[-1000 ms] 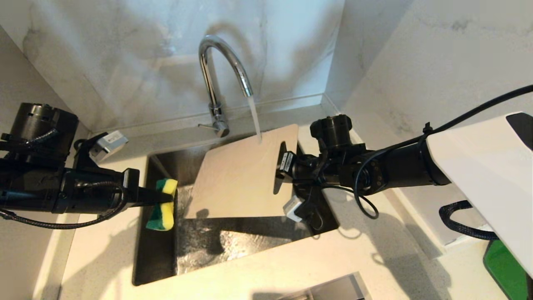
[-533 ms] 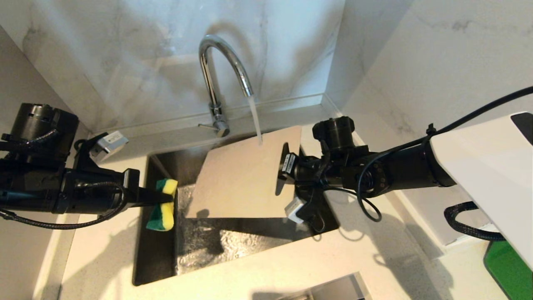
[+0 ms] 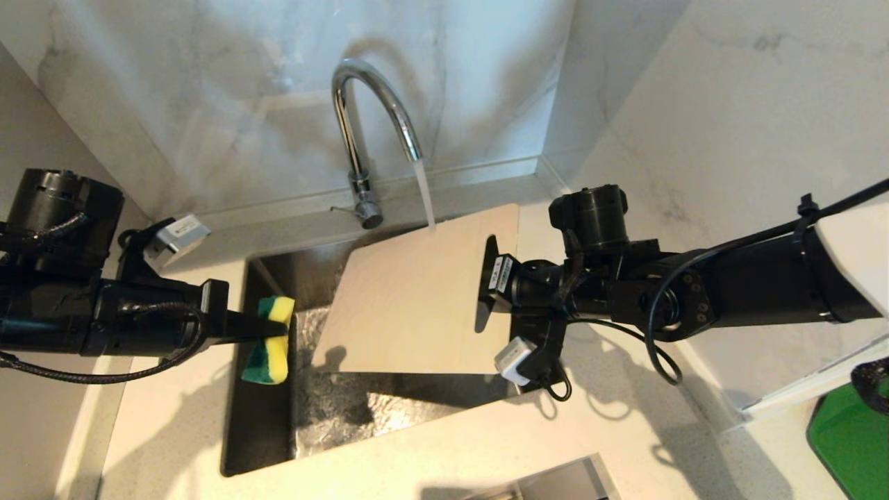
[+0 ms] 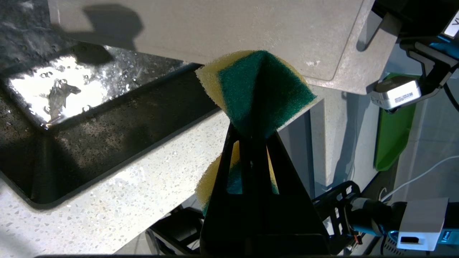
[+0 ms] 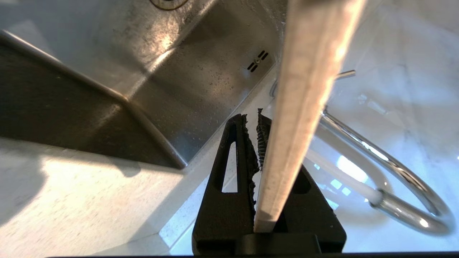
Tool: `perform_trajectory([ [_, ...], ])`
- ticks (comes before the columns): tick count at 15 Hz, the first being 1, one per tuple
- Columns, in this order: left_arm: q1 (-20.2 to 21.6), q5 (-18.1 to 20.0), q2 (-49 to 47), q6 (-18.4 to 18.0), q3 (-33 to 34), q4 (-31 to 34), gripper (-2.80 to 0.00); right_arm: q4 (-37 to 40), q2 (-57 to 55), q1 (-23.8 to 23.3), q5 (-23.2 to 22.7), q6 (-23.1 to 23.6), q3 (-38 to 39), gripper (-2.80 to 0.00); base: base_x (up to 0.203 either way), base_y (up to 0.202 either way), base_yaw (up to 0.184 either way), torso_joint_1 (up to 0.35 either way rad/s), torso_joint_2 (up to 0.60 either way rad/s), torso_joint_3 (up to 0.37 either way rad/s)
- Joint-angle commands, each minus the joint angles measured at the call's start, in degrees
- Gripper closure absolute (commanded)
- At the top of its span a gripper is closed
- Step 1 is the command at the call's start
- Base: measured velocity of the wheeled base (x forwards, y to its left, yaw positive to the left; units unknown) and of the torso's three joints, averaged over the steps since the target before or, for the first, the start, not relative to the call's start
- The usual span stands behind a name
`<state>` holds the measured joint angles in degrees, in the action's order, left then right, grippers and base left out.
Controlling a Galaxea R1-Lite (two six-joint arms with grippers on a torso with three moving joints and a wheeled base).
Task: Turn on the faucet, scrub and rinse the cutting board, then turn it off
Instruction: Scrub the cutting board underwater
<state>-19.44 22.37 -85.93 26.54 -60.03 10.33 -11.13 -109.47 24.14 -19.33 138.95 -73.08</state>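
Note:
Water runs from the chrome faucet (image 3: 368, 118) onto the far edge of the cream cutting board (image 3: 410, 298), which hangs tilted over the sink (image 3: 389, 410). My right gripper (image 3: 488, 281) is shut on the board's right short end. In the right wrist view the board (image 5: 304, 89) passes edge-on between the jaws of my right gripper (image 5: 256, 118), with the faucet (image 5: 394, 168) behind it. My left gripper (image 3: 281, 332) is shut on a yellow and green sponge (image 3: 267, 354) at the sink's left rim, apart from the board. In the left wrist view the sponge (image 4: 258, 86) bulges beyond my left gripper (image 4: 252, 134), below the board (image 4: 215, 28).
Marble walls close in behind the faucet and on the right. Speckled countertop (image 3: 417, 451) runs around the sink, whose wet floor shows below the board. A green object (image 3: 844, 444) stands at the lower right, and a metal edge (image 3: 549, 482) shows at the front.
My right arm has drawn the board a little to the right, so the water now lands nearer its far edge. The left arm and sponge have stayed put.

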Motion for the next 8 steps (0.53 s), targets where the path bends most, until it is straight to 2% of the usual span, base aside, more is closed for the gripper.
perform_trajectory([
  [1, -0.2, 0.1, 1.6, 0.3, 0.1, 0.0, 0.00, 0.0, 3.9, 0.0, -0.2, 0.8, 3.3, 0.00, 0.000, 0.000, 0.000, 0.000, 0.00, 0.000],
  [4, -0.8, 0.2, 2.6, 0.4, 0.1, 0.0, 0.00, 0.0, 5.8, 0.7, -0.3, 0.8, 6.4, 0.00, 0.000, 0.000, 0.000, 0.000, 0.00, 0.000],
  [8, -2.2, 0.1, 3.0, 0.5, 0.4, 0.1, 0.00, -0.1, 7.4, 4.0, -0.2, 0.1, 9.3, 0.00, 0.000, 0.000, 0.000, 0.000, 0.00, 0.000],
])
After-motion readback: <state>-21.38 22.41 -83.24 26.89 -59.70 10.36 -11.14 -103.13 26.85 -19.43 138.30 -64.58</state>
